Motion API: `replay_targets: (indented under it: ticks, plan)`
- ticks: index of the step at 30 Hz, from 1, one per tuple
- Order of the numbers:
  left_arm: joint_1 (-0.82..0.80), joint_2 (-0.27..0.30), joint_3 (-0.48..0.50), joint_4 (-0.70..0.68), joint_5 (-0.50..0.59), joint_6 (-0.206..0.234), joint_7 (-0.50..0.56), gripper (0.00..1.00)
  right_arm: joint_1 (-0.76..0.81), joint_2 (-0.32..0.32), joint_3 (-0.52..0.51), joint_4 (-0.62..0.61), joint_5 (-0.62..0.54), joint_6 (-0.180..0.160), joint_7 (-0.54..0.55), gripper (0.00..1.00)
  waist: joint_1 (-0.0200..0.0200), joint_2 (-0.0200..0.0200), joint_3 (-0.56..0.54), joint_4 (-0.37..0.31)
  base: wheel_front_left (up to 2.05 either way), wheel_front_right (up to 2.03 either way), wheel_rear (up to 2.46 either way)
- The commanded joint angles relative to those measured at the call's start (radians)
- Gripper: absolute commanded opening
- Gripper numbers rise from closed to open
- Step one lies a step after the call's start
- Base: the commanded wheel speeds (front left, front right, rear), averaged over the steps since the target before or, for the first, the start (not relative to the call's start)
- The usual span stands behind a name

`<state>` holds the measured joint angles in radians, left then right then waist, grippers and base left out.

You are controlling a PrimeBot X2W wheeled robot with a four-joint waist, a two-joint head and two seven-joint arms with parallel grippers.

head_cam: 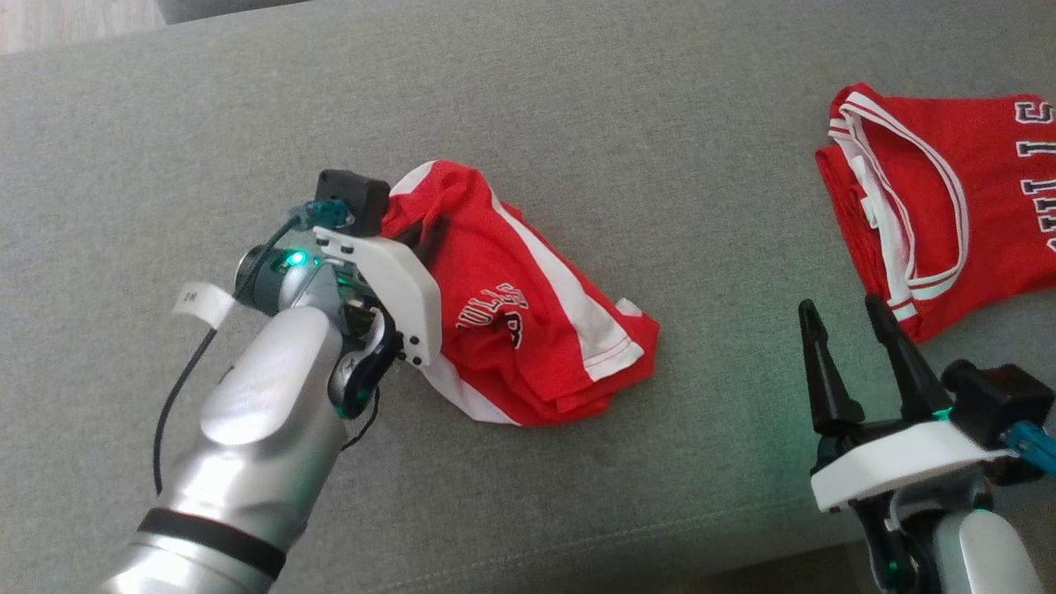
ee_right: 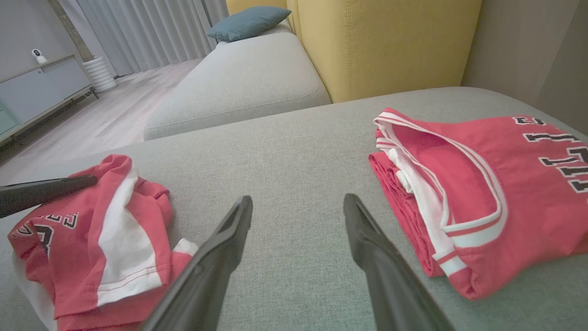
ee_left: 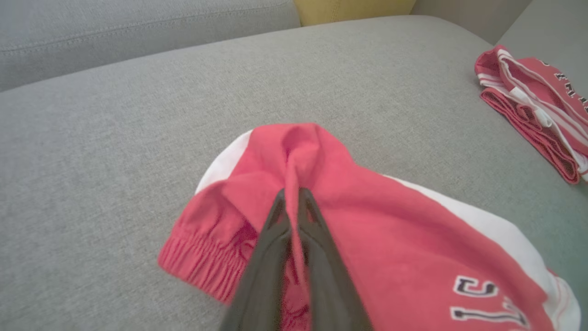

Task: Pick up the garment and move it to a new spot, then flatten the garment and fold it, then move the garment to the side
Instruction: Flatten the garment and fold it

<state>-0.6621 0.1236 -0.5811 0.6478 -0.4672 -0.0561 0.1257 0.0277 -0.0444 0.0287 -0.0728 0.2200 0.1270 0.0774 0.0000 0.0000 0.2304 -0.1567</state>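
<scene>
left arm (head_cam: 264, 404) jaws pinched, right arm (head_cam: 986, 549) jaws spread

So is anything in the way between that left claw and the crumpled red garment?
Nothing is. The left gripper is pinched shut on a fold of the crumpled garment near its elastic band. The folded jersey lies apart on the cushion, near the open right gripper.

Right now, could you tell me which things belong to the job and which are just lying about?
Job: crumpled red shorts; left gripper, fingers shut on the shorts; right gripper, open; grey sofa underneath.
Lying about: folded red jersey; blue pillow; yellow backrest.
</scene>
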Motion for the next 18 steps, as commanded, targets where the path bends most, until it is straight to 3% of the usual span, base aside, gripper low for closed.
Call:
replay_targets:
  ticks: [1,9,18]
  plan:
    - [-0.051,0.019,0.022,-0.026,0.007,-0.001,-0.018,0.00,-0.034,-0.006,0.020,-0.031,0.006,0.004,-0.015,1.00,0.0000,0.0000,-0.002,0.002,0.00,0.00,0.00]
    - [0.055,0.047,-0.050,-0.163,0.076,0.024,-0.086,0.00,-0.019,-0.006,-0.002,-0.024,0.008,0.004,-0.014,1.00,0.0000,0.0000,-0.031,0.058,0.00,0.00,0.00]
    - [0.290,0.098,-0.153,-0.380,0.108,0.063,-0.038,0.00,-0.013,-0.006,-0.005,-0.032,0.002,0.004,0.006,1.00,0.0000,0.0000,-0.051,0.125,0.00,0.00,0.00]
